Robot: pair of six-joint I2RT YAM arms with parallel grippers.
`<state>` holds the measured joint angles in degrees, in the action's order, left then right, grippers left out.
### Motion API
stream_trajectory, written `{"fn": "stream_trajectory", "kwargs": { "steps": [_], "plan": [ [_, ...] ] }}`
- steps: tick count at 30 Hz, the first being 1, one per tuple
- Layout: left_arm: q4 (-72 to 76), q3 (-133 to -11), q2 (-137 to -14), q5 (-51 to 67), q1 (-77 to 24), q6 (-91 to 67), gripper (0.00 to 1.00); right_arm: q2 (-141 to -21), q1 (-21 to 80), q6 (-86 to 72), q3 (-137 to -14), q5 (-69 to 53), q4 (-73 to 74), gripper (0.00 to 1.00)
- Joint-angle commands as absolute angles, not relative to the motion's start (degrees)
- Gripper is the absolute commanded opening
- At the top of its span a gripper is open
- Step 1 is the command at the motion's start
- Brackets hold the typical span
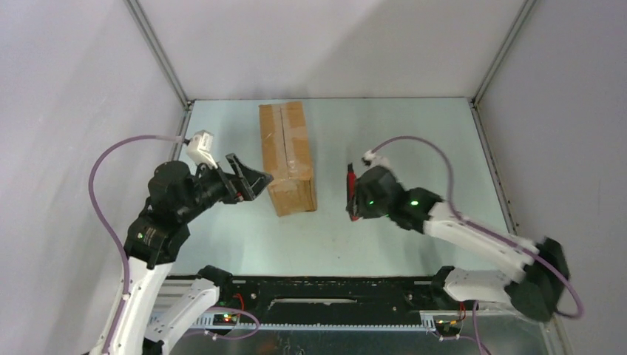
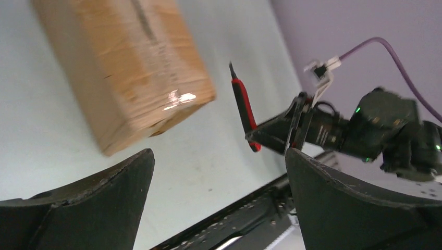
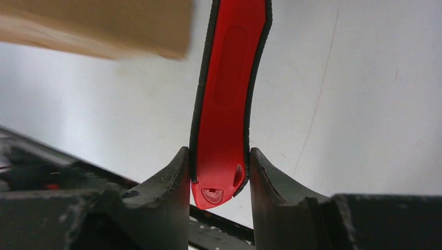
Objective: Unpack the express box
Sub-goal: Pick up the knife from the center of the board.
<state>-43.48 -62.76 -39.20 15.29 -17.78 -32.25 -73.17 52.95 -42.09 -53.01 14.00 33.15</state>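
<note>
Right of the express box, R hand grips red knife (L hand wide).

Counts, placed against the express box: you have one such box, standing on one table. One utility knife, red-handled, is held to the right of the box. Two arms are in view, one on each side of the box, and each carries one gripper. That makes two in all: the left gripper just beside the box and the right gripper near it. Each gripper has two fingers, four altogether. You can count two purple cables, the left cable and the right cable.
</note>
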Motion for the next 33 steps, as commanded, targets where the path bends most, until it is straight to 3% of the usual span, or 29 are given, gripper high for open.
{"fn": "stream_trajectory", "kwargs": {
  "steps": [1, 7, 14, 24, 33],
  "plan": [
    [-32.96, -68.54, -44.23, 17.68, -24.02, -39.43, 0.99, -59.86, 44.52, -33.36, -52.65, -3.85, 26.81, 0.00],
    [-16.81, -71.67, -54.47, 24.59, -28.40, -46.70, 0.99, -50.33, 34.20, -36.01, -53.33, -26.64, 21.63, 0.00],
    [-10.99, -75.04, -64.00, 28.70, -30.75, -49.33, 0.99, -49.18, 32.32, -41.99, -55.57, -37.97, 13.94, 0.00],
    [15.70, -66.15, -65.31, 43.21, -30.76, -58.00, 1.00, -53.41, 31.83, -59.27, -55.59, -46.39, -7.15, 0.00],
    [24.52, -61.03, -63.74, 44.71, -28.33, -62.40, 1.00, -56.01, 32.46, -70.16, -55.56, -45.61, -18.66, 0.00]
  ]
}}
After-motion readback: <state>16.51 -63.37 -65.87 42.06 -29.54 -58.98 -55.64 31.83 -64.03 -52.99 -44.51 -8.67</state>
